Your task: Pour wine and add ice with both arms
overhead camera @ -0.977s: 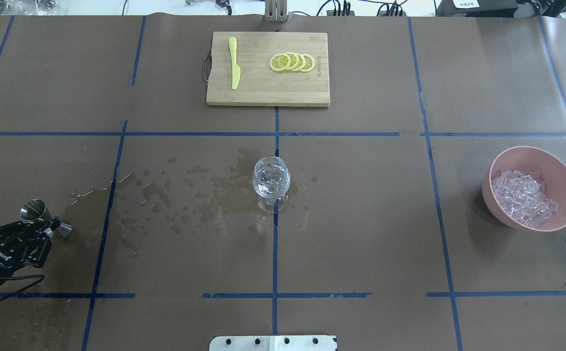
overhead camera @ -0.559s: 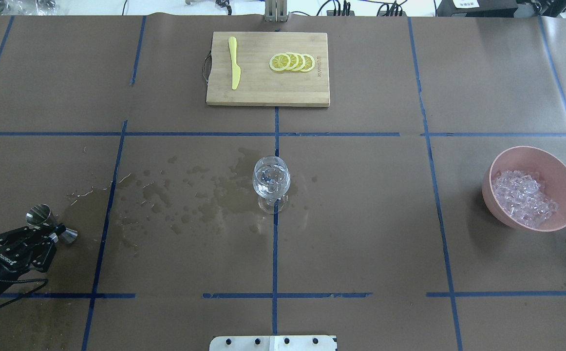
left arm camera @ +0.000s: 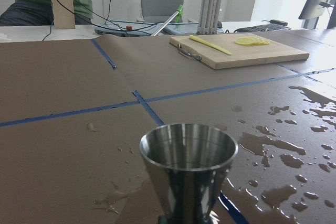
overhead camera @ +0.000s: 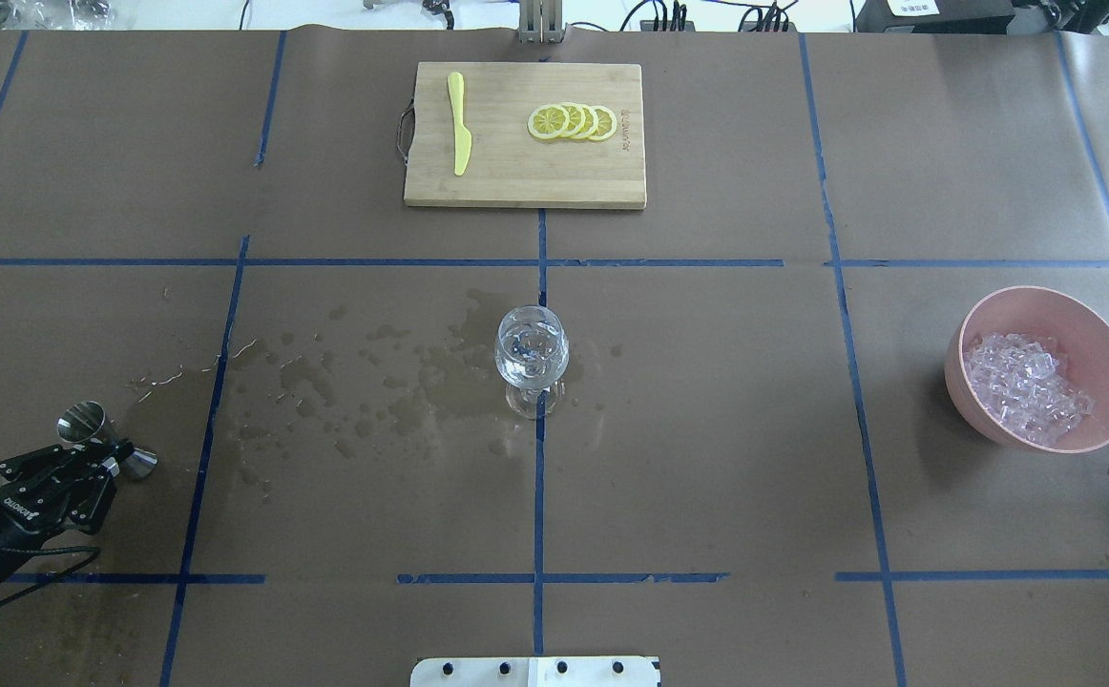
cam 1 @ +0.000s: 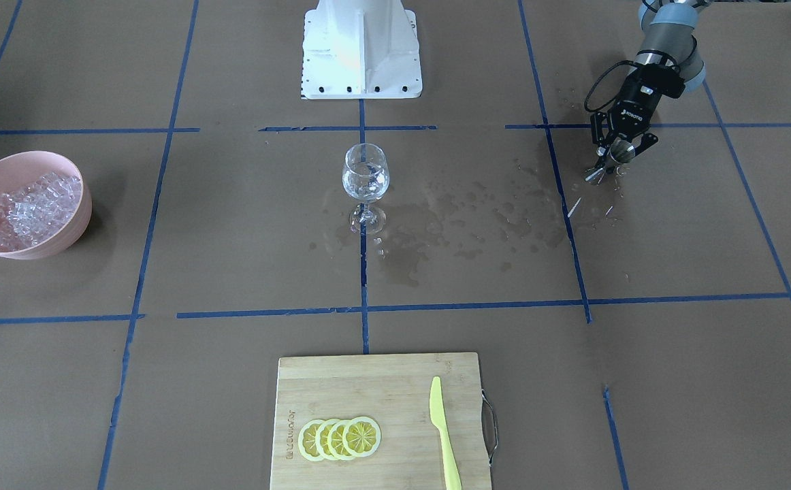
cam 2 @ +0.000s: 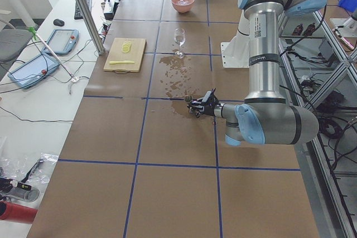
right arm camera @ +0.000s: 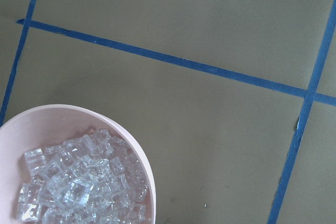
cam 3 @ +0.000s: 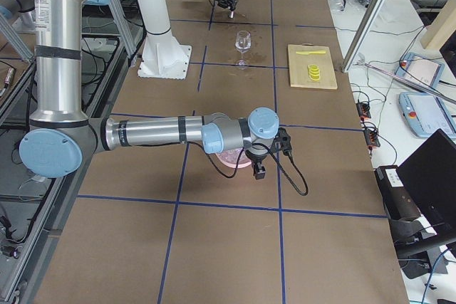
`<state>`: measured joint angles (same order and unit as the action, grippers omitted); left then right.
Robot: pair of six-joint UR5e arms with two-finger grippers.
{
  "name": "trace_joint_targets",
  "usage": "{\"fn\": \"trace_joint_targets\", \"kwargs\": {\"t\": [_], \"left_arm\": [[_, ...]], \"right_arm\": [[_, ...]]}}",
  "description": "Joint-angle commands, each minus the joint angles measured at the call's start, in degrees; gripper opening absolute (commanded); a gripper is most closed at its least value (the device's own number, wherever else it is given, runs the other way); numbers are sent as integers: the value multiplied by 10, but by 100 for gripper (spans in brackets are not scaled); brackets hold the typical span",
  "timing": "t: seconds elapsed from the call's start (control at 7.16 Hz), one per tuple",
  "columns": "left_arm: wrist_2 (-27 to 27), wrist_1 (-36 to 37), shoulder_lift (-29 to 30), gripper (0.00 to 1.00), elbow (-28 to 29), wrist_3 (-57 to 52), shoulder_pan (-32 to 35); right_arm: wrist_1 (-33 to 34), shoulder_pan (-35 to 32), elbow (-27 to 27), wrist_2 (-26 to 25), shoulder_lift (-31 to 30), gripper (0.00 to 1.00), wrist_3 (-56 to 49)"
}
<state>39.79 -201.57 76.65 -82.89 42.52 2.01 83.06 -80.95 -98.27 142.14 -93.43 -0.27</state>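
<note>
- Two arms, split wide: left gripper (overhead camera: 108, 456) is far out on the robot's left. Right gripper (cam 3: 258, 170) hangs over the pink bowl (overhead camera: 957, 372).
- Left: fingers pinched on the waist of a steel jigger (overhead camera: 82, 423), held upright and low over the paper. Can't tell if its foot touches down. The wrist view doesn't show the cup's bottom, so contents unknown.
- Right: shows only in the side view, small. The jaws are wide apart. Nothing visible in them.
- Ice (overhead camera: 1027, 386): heaped in the bowl on the robot's right, well apart from the wine glass (overhead camera: 531, 355).
- Glass stands upright at table centre, on a tape line. Glints inside it; the wine is too clear to read.
- Wet patches (overhead camera: 402, 391) lie between glass and jigger. Looks like the pour is done, messily.
- Key geometry, my read: the ice lies below the right gripper, off toward one corner of its wrist view. So the right arm is nearer by far.
- That means a small shift, then down, then a carry toward the robot's left to the glass. The left arm is well clear of that path.
</note>
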Motion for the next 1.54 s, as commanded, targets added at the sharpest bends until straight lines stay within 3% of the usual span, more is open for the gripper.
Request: {"fn": "trace_joint_targets", "kwargs": {"t": [0.0,0.42,0.56,0.84,1.12,1.26,1.4], "left_arm": [[-1,-2,0,100,-1,-1,0],[5,-2,-12,100,-2,-5,-1],[39,0,-23,100,-2,-6,-3],[135,1,-117,100,-44,-10,-1],[158,0,-199,100,-66,-11,6],[168,0,-215,100,-63,-41,23],[240,9,-207,100,-56,-76,110]], "right_arm": [[0,0,-1,0,0,100,0],[0,0,-1,1,0,100,0],[0,0,-2,3,-1,100,7],[-1,3,-17,5,-4,100,55],[-2,25,-48,4,-4,100,121],[-3,49,-76,2,-5,100,187],[-40,67,-90,-1,-27,100,212]]}}
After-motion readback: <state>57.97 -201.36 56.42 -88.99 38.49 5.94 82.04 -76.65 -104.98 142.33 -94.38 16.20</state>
